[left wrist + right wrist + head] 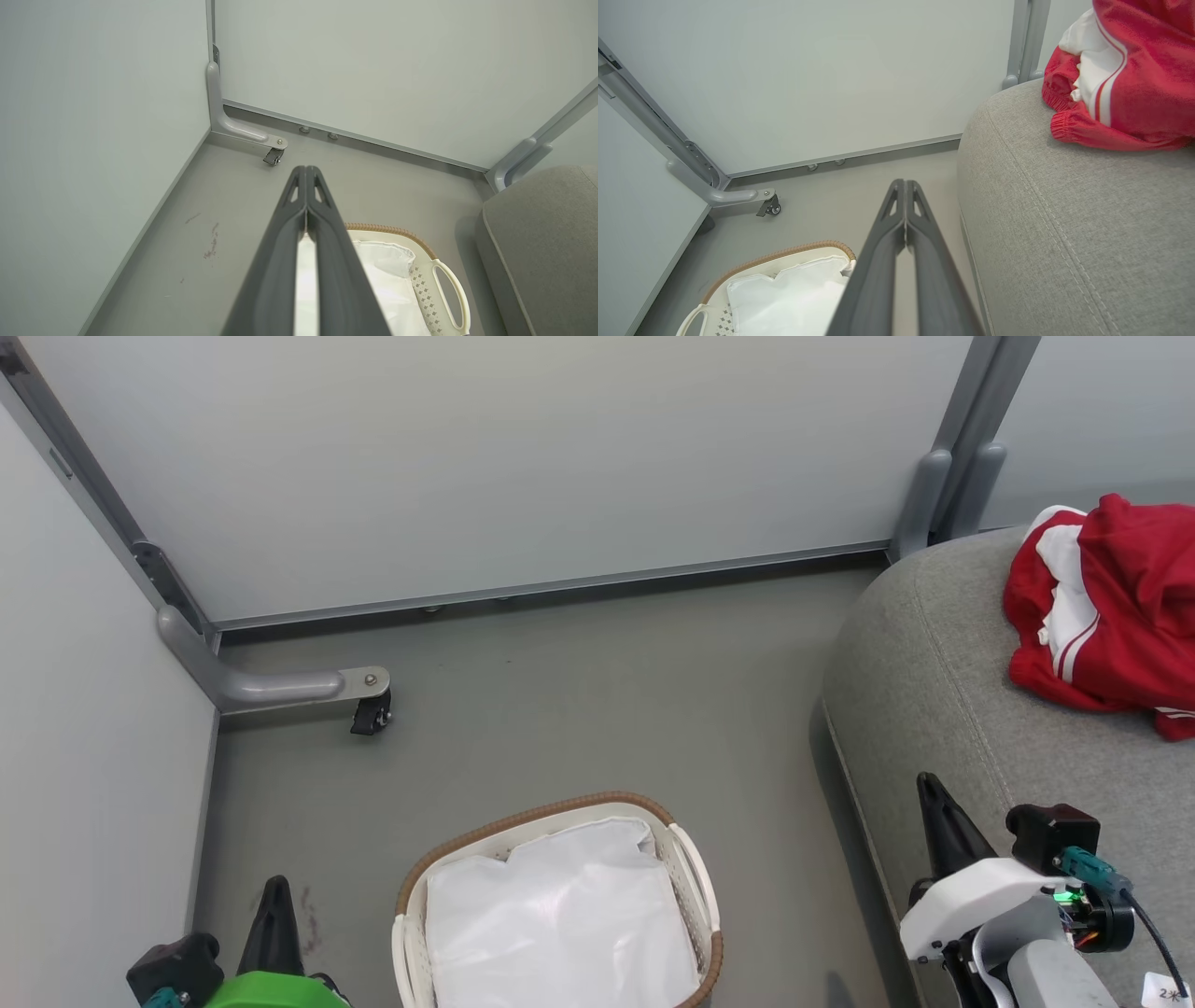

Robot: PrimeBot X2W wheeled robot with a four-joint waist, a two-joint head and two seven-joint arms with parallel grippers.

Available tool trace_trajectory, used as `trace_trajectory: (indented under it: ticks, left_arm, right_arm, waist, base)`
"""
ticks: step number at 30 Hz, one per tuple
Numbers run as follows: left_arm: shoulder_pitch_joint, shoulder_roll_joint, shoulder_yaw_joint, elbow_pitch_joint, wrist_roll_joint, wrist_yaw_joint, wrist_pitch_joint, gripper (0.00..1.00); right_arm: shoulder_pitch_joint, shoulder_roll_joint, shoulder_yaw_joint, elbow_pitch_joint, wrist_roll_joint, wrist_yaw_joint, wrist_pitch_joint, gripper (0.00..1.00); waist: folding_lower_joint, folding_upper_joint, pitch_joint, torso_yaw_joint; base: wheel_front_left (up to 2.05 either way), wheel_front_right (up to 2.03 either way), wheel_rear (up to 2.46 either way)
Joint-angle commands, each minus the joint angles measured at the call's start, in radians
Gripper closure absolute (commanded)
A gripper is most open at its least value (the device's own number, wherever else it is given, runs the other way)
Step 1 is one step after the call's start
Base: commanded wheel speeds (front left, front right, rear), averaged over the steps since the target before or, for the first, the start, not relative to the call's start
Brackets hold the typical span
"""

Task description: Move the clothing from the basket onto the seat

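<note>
The red clothing [1111, 607] with white stripes is piled up on the grey seat [934, 728], close to the seat's far edge. The rest of the seat is left bare. The basket [693, 859] is set on the grey floor [579, 709], by the seat's left edge but not touching it. A white liner [560, 924] is spread inside the basket. The right gripper [935, 803] is held over the seat's left edge, well apart from the clothing. Its jaws are pressed tight together, and nothing is held in them. The left gripper [277, 901] is held over the floor, just left of the basket. Its jaws are pressed together too, with nothing between them. A small black wheel [372, 714] is seen near the floor's far left corner, under a pale wall [467, 457].
</note>
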Motion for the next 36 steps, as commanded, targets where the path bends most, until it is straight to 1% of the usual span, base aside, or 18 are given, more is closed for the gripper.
trace_trajectory:
  ticks: [1,18,36]
  left_arm:
    - [-0.020,0.004,0.006,-0.021,-0.045,-0.002,0.009,1.00]
    - [-0.038,0.006,0.015,-0.065,-0.319,-0.006,0.079,1.00]
    - [-0.057,0.007,0.028,-0.097,-0.555,-0.009,0.143,1.00]
  right_arm:
    - [-0.011,-0.005,-0.006,-0.025,0.053,0.000,0.009,1.00]
    - [0.011,-0.007,-0.019,-0.077,0.355,0.000,0.075,1.00]
    - [0.026,-0.009,-0.037,-0.114,0.613,0.000,0.140,1.00]
  waist:
    - [0.0001,0.0000,0.000,0.000]
    - [0.0001,0.0000,-0.005,0.001]
    - [0.0001,0.0000,-0.010,0.002]
  base:
    - [0.00,0.00,0.00]
    - [0.00,0.00,0.00]
    - [0.00,0.00,0.00]
